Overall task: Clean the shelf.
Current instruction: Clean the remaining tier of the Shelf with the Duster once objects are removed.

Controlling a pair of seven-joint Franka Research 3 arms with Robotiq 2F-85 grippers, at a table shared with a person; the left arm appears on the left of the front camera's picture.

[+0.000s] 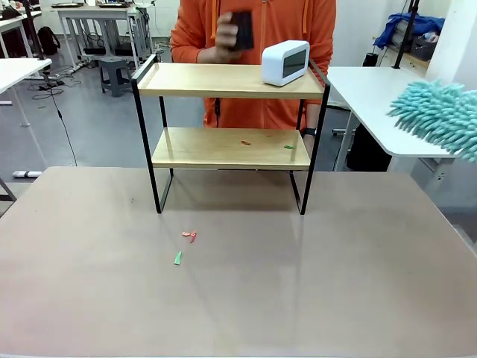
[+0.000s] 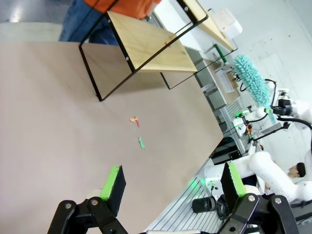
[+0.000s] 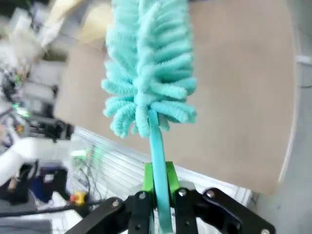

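- The brown table (image 1: pixel 335 283) spans the near half of the front view.
- A person in an orange top (image 1: pixel 291 22) stands behind it, one hand (image 1: pixel 220 37) raised with a dark object.
- The shelf (image 1: pixel 223 80) stands upright at the table's far edge, in the middle.
- A teal fluffy duster (image 1: pixel 440 115) hangs in the air right of the shelf, well apart from it.
- The right gripper (image 3: pixel 160 187) is clamped on the duster's handle.
- The left gripper (image 2: pixel 173 177) hangs above the table, jaws wide apart and empty.
- A white clock-like device (image 1: pixel 285 63) sits on the top board's right end.
- Red (image 1: pixel 245 142) and green (image 1: pixel 288 147) scraps lie on the lower board.
- A red scrap (image 1: pixel 189 236) and a green scrap (image 1: pixel 177 258) lie on the table in front.
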